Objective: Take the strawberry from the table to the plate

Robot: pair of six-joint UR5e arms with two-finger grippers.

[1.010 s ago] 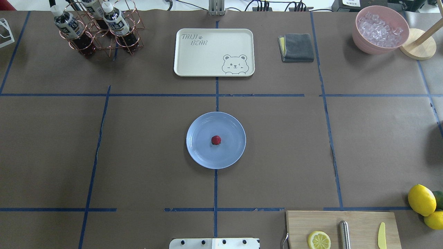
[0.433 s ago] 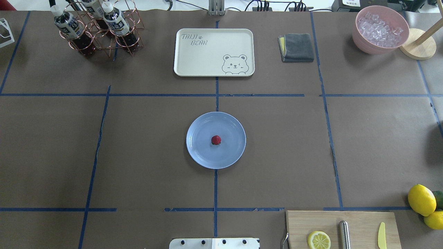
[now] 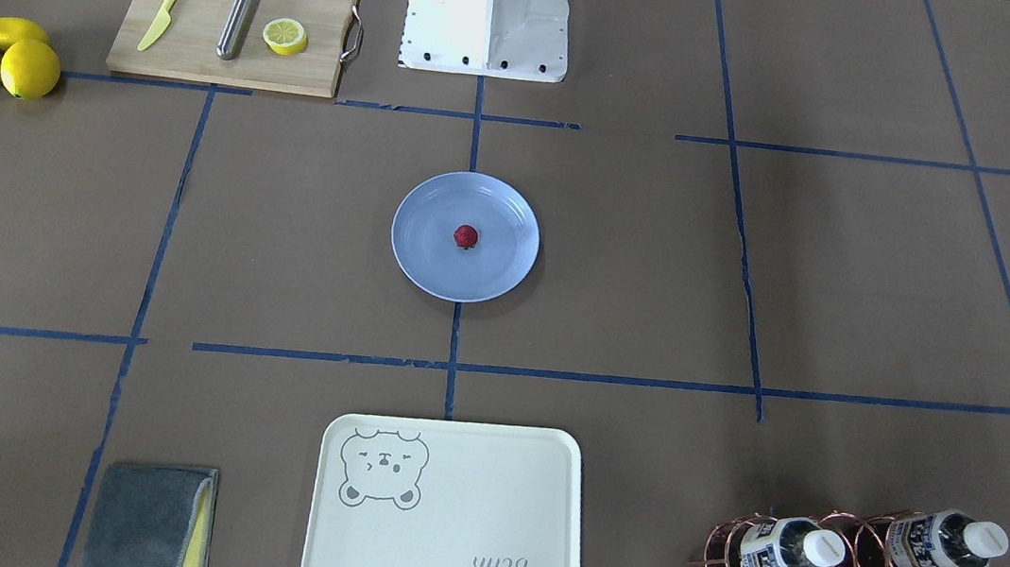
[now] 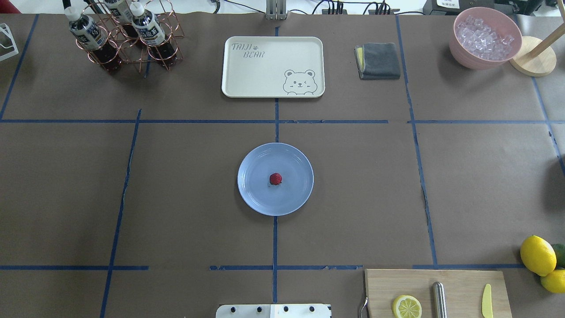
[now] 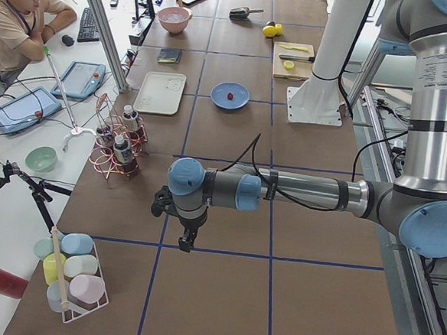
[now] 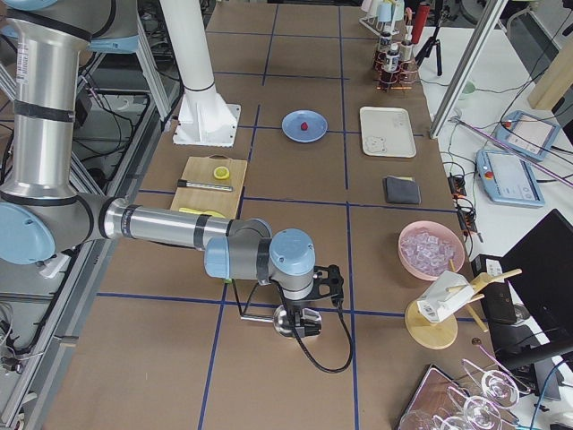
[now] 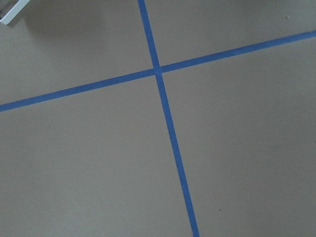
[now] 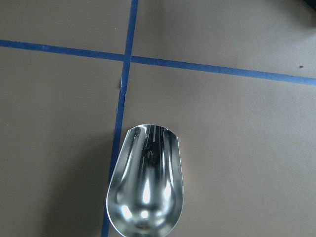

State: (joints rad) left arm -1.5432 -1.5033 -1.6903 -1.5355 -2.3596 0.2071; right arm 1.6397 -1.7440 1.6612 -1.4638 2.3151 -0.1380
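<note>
The small dark-red strawberry [image 4: 275,179] [image 3: 466,237] lies near the middle of the light blue plate [image 4: 252,194] [image 3: 414,257], which sits at the centre of the brown table [image 4: 185,185]. No gripper is near it. My left gripper [image 5: 187,239] hangs over the table's far left end and appears only in the exterior left view. My right gripper [image 6: 305,324] hovers at the far right end over a metal scoop [image 8: 145,183] [image 6: 286,320]. I cannot tell whether either gripper is open or shut.
A cream bear tray [image 4: 273,66], a grey cloth [image 4: 378,60], a copper bottle rack [image 4: 126,37] and a pink bowl of ice [image 4: 484,37] line the far side. A cutting board [image 4: 435,291] and lemons [image 4: 538,255] lie near right. A person [image 5: 19,15] sits beside the table.
</note>
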